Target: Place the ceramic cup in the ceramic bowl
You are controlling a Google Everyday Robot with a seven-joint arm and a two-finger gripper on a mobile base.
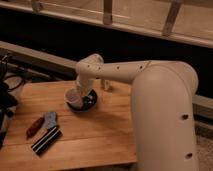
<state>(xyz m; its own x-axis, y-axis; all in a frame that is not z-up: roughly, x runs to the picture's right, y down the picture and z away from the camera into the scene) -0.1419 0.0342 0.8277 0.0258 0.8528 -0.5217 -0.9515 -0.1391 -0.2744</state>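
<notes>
The white ceramic cup (73, 97) sits at the left rim of the dark glossy ceramic bowl (88, 103) on the wooden table (100, 135). It leans over the bowl's edge, and I cannot tell whether it rests inside. My gripper (81, 88) is at the end of the white arm, directly above and against the cup, over the bowl. The arm reaches in from the right and hides the bowl's back part.
A slim pale bottle (105, 84) stands just behind the arm. A red-handled tool (34, 127), a grey object (50, 119) and a black striped object (46, 140) lie at the table's front left. Dark equipment (5, 100) stands at the left edge.
</notes>
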